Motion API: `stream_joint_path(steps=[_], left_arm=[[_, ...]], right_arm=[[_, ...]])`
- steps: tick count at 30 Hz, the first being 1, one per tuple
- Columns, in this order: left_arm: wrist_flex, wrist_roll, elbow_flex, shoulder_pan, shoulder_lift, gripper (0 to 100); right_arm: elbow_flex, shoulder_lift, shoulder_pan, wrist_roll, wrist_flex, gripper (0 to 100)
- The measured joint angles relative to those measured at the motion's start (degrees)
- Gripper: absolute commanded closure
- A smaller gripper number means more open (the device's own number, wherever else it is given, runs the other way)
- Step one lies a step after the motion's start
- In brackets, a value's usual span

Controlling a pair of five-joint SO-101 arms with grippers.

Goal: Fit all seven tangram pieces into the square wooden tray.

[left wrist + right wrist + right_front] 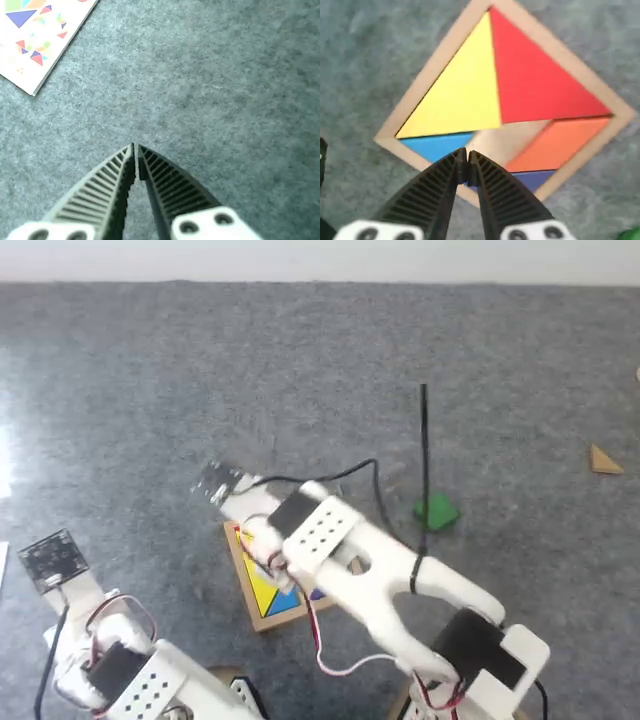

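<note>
The square wooden tray (433, 73) lies near the front of the grey felt counter (150, 390), holding a yellow triangle (462, 95), a red triangle (530, 80) and blue (432, 145), orange (555, 142) and purple (532, 179) pieces, with bare wood in the middle. The right tool (464, 159) hangs over it, pressed together. A green piece (437, 511) lies to the tray's right. The left tool (136, 150), also pressed together, is over bare felt at the near left.

Pieces (455, 100) in the tray (622, 117) — one loose piece (437, 512) to its right
</note>
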Motion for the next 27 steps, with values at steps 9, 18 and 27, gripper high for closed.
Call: stream_joint_path(steps=[9, 18, 27], left_arm=[[0.00, 0.00, 0.00, 0.00, 0.00, 98], [0.00, 0.00, 0.00, 1.14, 0.00, 98], [0.00, 0.00, 0.00, 1.14, 0.00, 98]], right_arm=[[9.67, -7.12, -3.16, -0.18, -2.81, 95.0], [11.25, -9.14, 5.01, -3.69, -6.07, 92.4], [10.55, -11.34, 21.01, 1.67, 2.29, 92.4]])
